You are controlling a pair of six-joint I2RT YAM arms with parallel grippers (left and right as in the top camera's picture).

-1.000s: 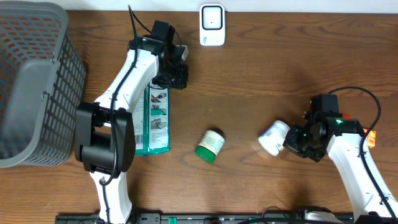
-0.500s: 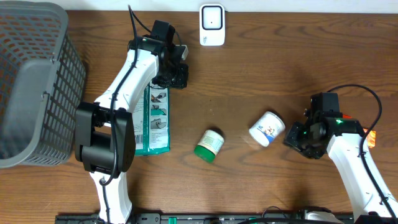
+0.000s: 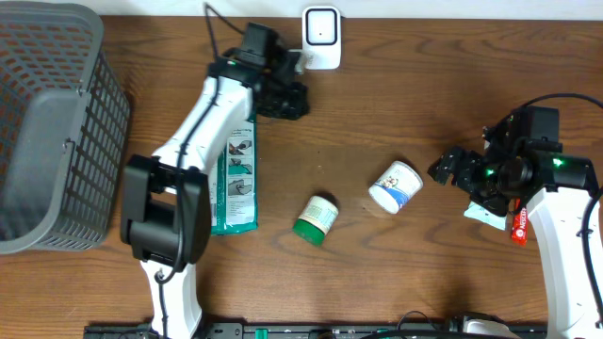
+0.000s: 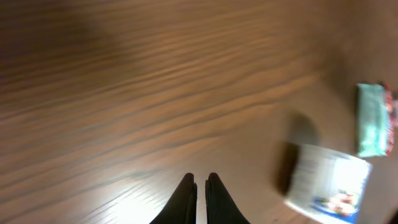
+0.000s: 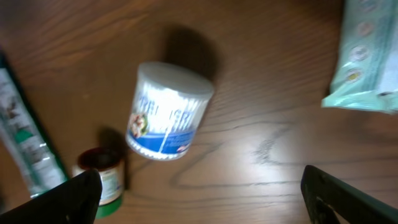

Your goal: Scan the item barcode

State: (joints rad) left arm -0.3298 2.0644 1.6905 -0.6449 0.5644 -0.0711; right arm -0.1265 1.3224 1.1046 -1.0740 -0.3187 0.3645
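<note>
White round tub (image 3: 395, 184), blue label, on wooden table (image 3: 396, 94).

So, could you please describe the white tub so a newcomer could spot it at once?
On the wooden table, find the right gripper. Just left of that open gripper is a white tub. Unlike the green-capped jar nearby, it carries a blue label.
</note>
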